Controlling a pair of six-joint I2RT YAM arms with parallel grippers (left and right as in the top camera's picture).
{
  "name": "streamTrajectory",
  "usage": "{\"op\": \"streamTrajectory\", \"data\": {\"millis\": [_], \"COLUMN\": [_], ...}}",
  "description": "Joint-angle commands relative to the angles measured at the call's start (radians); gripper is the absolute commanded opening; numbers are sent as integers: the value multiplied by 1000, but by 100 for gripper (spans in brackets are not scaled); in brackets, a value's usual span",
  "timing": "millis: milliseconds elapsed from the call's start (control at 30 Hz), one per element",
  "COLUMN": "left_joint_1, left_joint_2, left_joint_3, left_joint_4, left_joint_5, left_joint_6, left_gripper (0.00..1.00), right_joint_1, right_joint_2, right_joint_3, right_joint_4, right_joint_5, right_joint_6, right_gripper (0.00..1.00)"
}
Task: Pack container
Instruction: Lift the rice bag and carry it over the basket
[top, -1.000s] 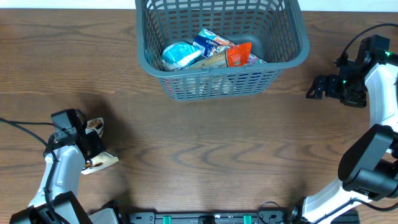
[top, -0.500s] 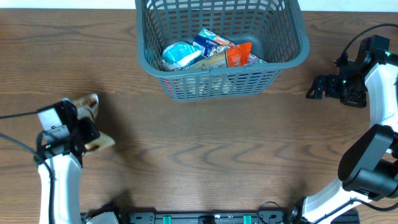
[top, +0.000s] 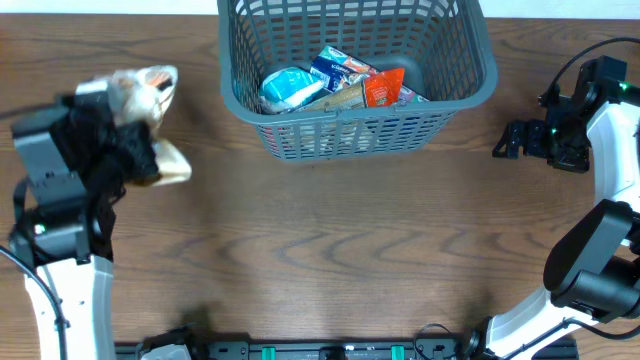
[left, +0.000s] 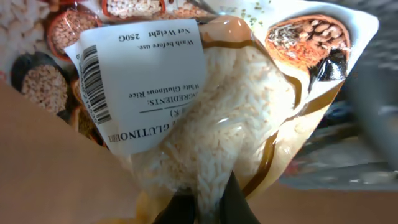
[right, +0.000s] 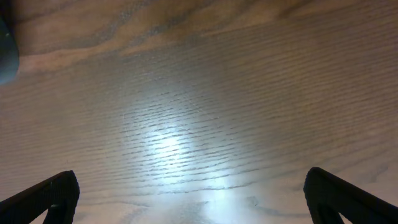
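The container (top: 335, 113) is a dark grey-teal slotted basket at the back centre of the table, with several snack packs inside. To its left, a clear bag of white glutinous rice (top: 143, 90) with a printed label is raised off the table, apart from the basket. My left gripper (top: 128, 150) is shut on this bag. In the left wrist view the rice bag (left: 236, 106) fills the frame, and the left gripper (left: 208, 202) pinches its lower end between two dark fingers (left: 239, 205). My right gripper (top: 505, 142) hovers right of the basket, open and empty, seen wide apart as the right gripper (right: 193, 193) over bare wood.
Inside the basket lie a blue-and-white pack (top: 290, 88), a blue pack (top: 343, 68) and an orange pack (top: 383, 88), all toward its front half. The wooden table (top: 330, 250) stretches across the foreground. The right arm's base stands at the lower right (top: 590, 270).
My left arm has lifted the rice bag off the table and carried it toward the back, level with the basket's left side. The right arm has not moved.
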Motion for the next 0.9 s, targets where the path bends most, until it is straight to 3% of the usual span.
{"op": "streamTrajectory", "data": {"millis": [0, 100, 367, 533, 867], "left_joint_1": [-58, -119, -325, -443, -571], "left_joint_2": [40, 100, 297, 420, 564], "left_joint_3": [177, 308, 618, 760, 846], "left_joint_4": [-23, -56, -104, -138, -117], "left_joint_5": [21, 22, 21, 18, -63], "left_joint_6": [58, 63, 222, 383, 603], "left_gripper": [5, 5, 6, 5, 6], "right_joint_1": [9, 9, 9, 9, 9], "right_joint_2": [-5, -5, -5, -5, -5], "right_joint_3": [-2, -2, -2, -2, -2], "right_joint_4": [0, 1, 0, 1, 0], "right_joint_5": [-1, -1, -1, 0, -1], "right_joint_6": [-14, -15, -14, -15, -15], "right_gripper": [99, 99, 99, 99, 99]}}
